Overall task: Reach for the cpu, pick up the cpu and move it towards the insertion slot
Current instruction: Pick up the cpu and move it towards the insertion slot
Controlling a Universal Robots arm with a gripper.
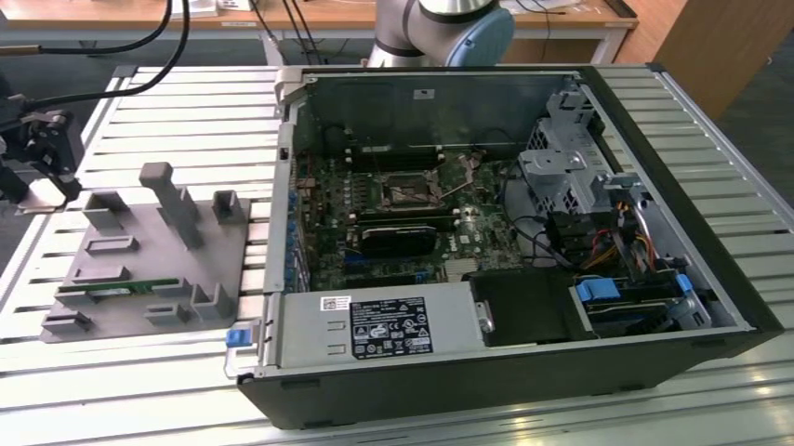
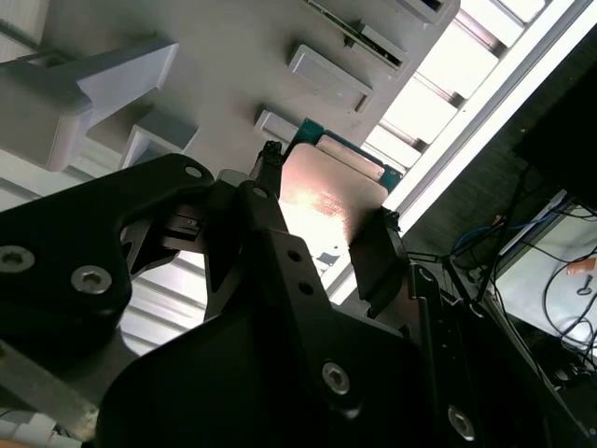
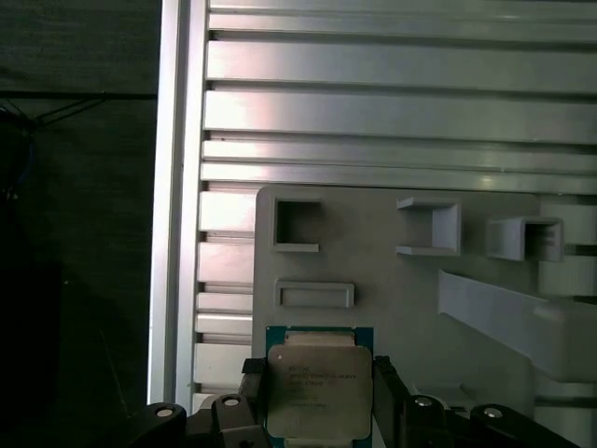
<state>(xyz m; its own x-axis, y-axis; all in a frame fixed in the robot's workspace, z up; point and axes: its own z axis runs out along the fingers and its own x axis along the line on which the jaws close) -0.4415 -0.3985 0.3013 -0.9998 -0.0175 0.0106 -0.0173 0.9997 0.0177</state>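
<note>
Hovering over slatted metal table (image 1: 162,121) by grey tray (image 1: 137,279), open computer case (image 1: 422,98) nearby, clamping cpu (image 3: 319,392) between gripper (image 2: 328,187) fingers (image 3: 386,392).

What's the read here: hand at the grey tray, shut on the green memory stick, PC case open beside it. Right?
Not the memory stick. In both wrist views the hand is shut on the cpu, the square silver-topped chip, at the grey tray. The green memory stick lies in the tray in the exterior view, apart from the hand. The PC case is open beside the tray, as you said.
</note>
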